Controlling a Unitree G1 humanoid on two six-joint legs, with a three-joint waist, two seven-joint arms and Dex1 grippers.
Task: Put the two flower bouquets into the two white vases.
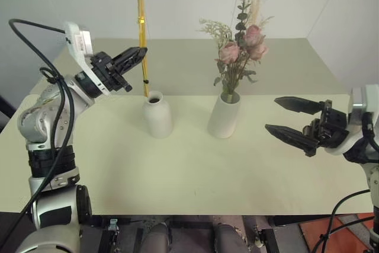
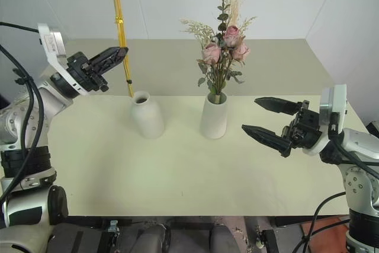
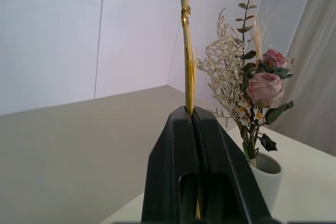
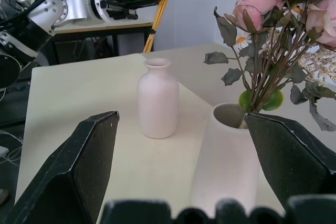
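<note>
Left eye view: left gripper (image 1: pixel 141 53) clamped on yellow stalk (image 1: pixel 142 34); right gripper (image 1: pixel 290 119) wide open, empty. Centre stalk tip over bottle vase (image 1: pixel 157 115) neck, then lower straight.

Bright, even indoor light; soft faint shadows; sharp focus.

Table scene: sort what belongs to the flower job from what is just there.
Job:
yellow stalk, held in the shut left claw
bottle vase, empty
rose bunch in cylinder vase
right claw, open

Just there:
table
</note>
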